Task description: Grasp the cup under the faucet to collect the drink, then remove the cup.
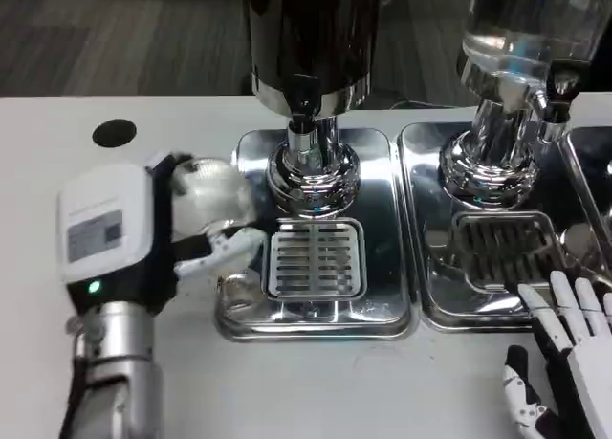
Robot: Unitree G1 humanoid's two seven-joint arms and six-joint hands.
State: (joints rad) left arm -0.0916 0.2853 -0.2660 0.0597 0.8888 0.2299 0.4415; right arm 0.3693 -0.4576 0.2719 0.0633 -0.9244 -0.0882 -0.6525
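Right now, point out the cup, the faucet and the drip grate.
cup (212, 192), head view, its clear side wall.
faucet (304, 99), head view, its chrome spout.
drip grate (316, 259), head view, its slotted middle.

Legible text: none I can read. Grey label (96, 234) on the back of my left hand (124, 238), print too blurred.

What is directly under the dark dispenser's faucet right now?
Only the slotted drip grate sits under the faucet. The clear cup is off to its left, held in the left hand, contents indiscernible.
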